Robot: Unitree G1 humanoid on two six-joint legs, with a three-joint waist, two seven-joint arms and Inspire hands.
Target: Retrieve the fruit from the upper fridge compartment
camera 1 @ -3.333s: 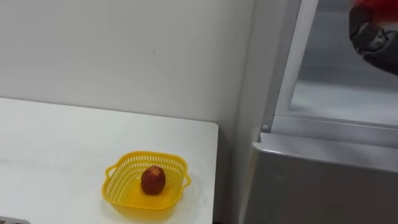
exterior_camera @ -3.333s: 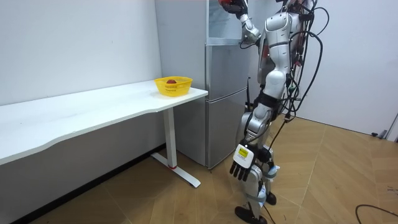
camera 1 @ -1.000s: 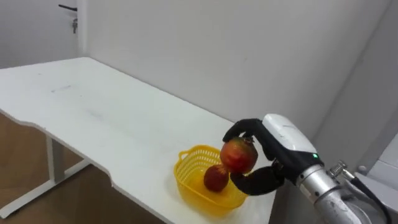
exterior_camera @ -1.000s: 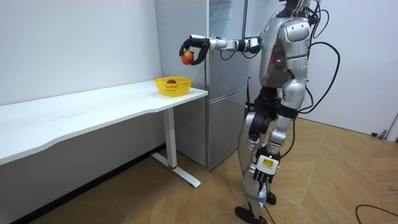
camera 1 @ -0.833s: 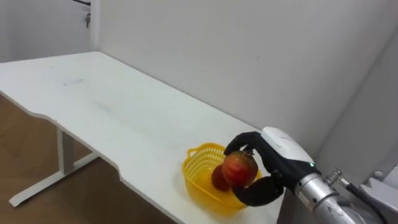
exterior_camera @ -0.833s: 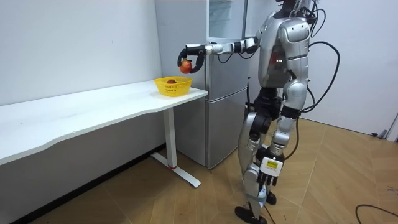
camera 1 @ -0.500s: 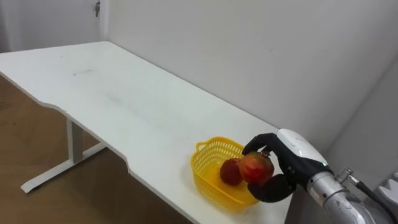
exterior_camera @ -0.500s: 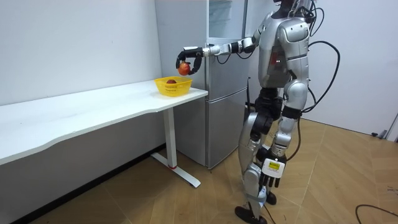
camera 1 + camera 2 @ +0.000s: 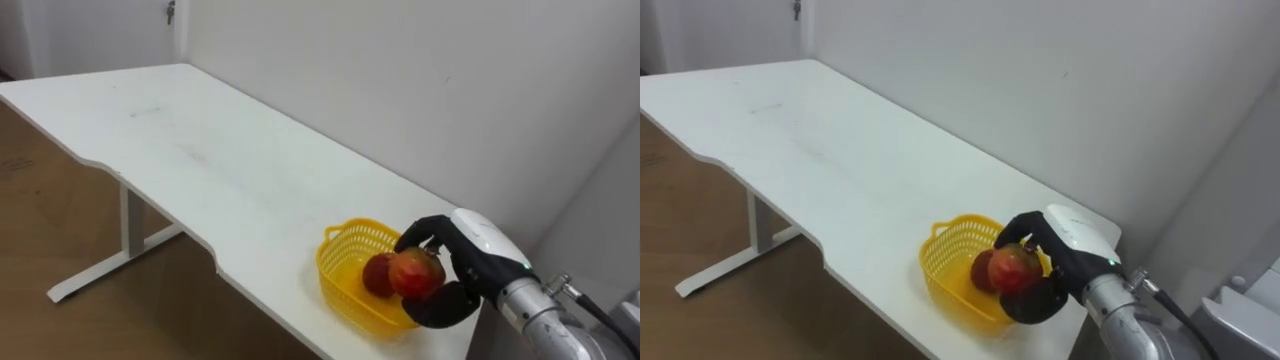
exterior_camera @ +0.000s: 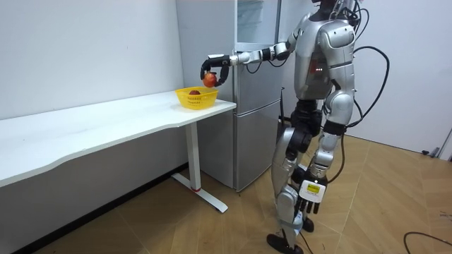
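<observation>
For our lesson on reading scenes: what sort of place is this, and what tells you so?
Likely a test room arranged as a kitchen: tall fridge, long white table, yellow fruit basket.

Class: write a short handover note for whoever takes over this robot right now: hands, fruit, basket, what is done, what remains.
Right hand shut on a red fruit, held just above the yellow basket at the end of the table by the fridge.
Left hand hangs beside the leg.
A second fruit lies in the basket.
Done: fruit fetched.
Left: lower it into the basket, release.
</observation>
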